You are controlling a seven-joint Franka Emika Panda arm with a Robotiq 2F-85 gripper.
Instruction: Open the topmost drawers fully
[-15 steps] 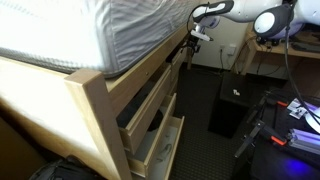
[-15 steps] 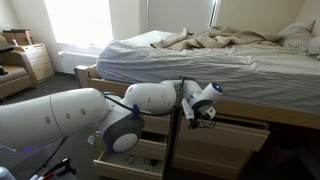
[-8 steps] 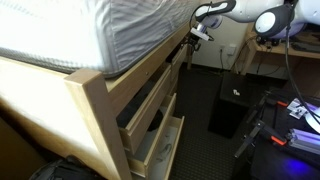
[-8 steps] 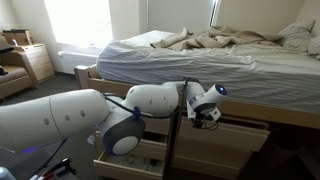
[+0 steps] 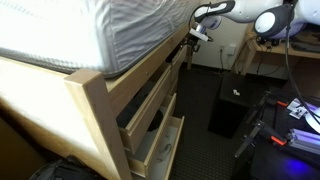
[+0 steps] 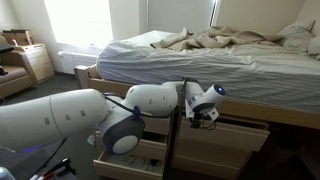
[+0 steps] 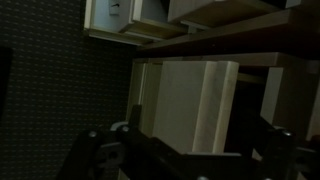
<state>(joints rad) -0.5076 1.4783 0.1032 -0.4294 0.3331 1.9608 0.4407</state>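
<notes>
- My fingers (image 7: 131,150) stand spread wide in the wrist view. They grip nothing that I can see, and pale drawer wood lies between them.
- The topmost drawers (image 6: 238,132) sit under the bed frame (image 6: 84,76), at about 5 o'clock of my fingers in an exterior view.
- I judge them only partly out. Hauling them to full reach is left to do.
- Their fronts run long from 9 to 3 o'clock along the bed. They face, and slide out, toward 6 o'clock.
</notes>
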